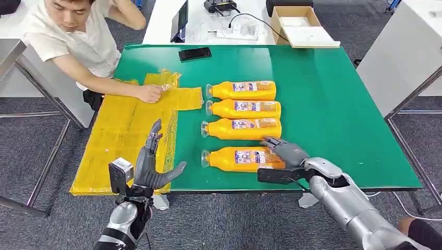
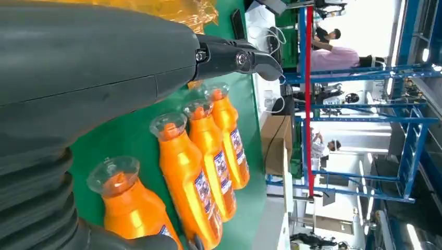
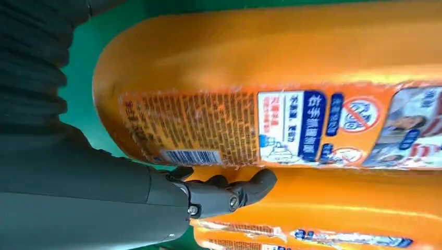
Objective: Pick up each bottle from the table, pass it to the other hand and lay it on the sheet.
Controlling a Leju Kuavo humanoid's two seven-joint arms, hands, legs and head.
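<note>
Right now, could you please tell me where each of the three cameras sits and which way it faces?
Head view: high on the body, looking down at the green table, four orange plastic bottles, yellow sheet; both silver arms show.
Left wrist view: behind the left hand, facing the bottle caps.
Right wrist view: behind the right hand, close on the nearest bottle.
All share that bottle.

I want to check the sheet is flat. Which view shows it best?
The head view: the whole yellow sheet lies beside the bottles, a person's hand on it. The left wrist view catches one crumpled edge; the right wrist view, bottles.
</note>
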